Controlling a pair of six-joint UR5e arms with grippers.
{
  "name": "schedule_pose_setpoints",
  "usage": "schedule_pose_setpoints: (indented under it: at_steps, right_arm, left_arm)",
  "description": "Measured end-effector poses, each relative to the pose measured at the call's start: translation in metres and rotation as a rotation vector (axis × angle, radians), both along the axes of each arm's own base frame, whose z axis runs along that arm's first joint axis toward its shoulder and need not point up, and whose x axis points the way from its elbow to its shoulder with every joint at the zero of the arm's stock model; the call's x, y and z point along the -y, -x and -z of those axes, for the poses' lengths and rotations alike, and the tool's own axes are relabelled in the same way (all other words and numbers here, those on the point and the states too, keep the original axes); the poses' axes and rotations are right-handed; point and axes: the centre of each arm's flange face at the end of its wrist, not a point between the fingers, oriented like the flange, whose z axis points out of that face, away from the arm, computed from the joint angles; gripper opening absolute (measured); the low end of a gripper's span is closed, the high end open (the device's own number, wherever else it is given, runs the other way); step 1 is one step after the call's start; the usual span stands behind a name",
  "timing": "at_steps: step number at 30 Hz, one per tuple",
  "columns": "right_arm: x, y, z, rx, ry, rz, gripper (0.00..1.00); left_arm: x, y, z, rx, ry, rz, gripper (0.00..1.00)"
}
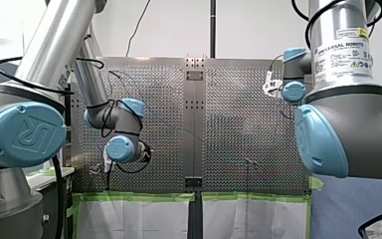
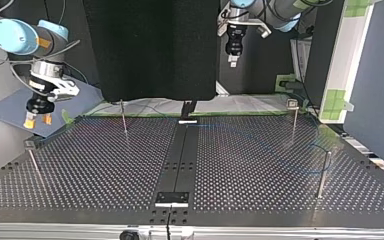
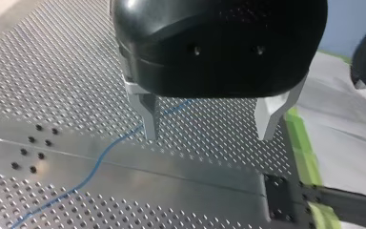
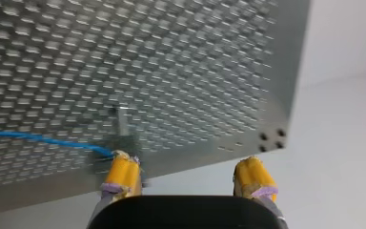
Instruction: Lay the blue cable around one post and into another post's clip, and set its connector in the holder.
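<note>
The thin blue cable (image 3: 95, 162) lies loose on the perforated table, running under and past one metal finger of my left gripper (image 3: 209, 129). That gripper hovers open above the plate with nothing between its fingers. In the right wrist view the blue cable (image 4: 43, 139) ends beside a short post (image 4: 123, 121), right ahead of one yellow pad. My right gripper (image 4: 188, 179) is open and empty, near the table's edge. In the top view my right gripper (image 2: 36, 120) hangs at the left beyond the table's far corner, and my left gripper (image 2: 233, 60) is high at the back.
Thin upright posts stand on the table: one at the back left (image 2: 123, 116), one at the back right (image 2: 294, 117), one at the right (image 2: 324, 172), one at the left (image 2: 34, 161). A dark centre strip (image 2: 180, 160) carries a small bracket (image 2: 172, 198) near its front end.
</note>
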Motion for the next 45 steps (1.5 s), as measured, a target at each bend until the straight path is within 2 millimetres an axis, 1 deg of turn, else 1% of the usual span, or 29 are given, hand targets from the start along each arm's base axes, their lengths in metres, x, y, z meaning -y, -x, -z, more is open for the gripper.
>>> schedule_pose_setpoints:
  at_steps: [4, 8, 11, 17, 25, 32, 36, 45]
  right_arm:
    - [-0.016, -0.014, 0.031, -0.027, -0.072, -0.002, 1.0]
    - [-0.033, -0.029, 0.067, -0.073, -0.142, -0.013, 1.0]
    - [-0.045, -0.037, 0.089, -0.109, -0.191, -0.026, 1.0]
    - [-0.056, -0.06, 0.115, -0.183, -0.26, -0.037, 1.0]
    - [-0.07, -0.092, 0.148, -0.207, -0.311, -0.071, 1.0]
    - [-0.095, -0.127, 0.188, -0.23, -0.356, -0.152, 1.0]
    - [-0.107, -0.146, 0.197, -0.233, -0.347, -0.197, 1.0]
    - [-0.141, -0.185, 0.199, -0.252, -0.336, -0.32, 1.0]
  left_arm:
    - [0.005, -0.006, -0.004, 0.033, 0.026, 0.011, 1.0]
    - [0.009, -0.013, -0.009, 0.072, 0.049, 0.015, 1.0]
    - [0.011, -0.016, -0.011, 0.096, 0.062, 0.015, 1.0]
    - [0.012, -0.023, -0.015, 0.133, 0.1, 0.008, 1.0]
    - [0.007, -0.024, -0.013, 0.11, 0.091, -0.008, 1.0]
    - [0.003, -0.025, -0.011, 0.092, 0.073, -0.019, 1.0]
    - [0.001, -0.025, -0.01, 0.08, 0.056, -0.022, 1.0]
    - [-0.003, -0.024, -0.008, 0.06, 0.024, -0.027, 1.0]
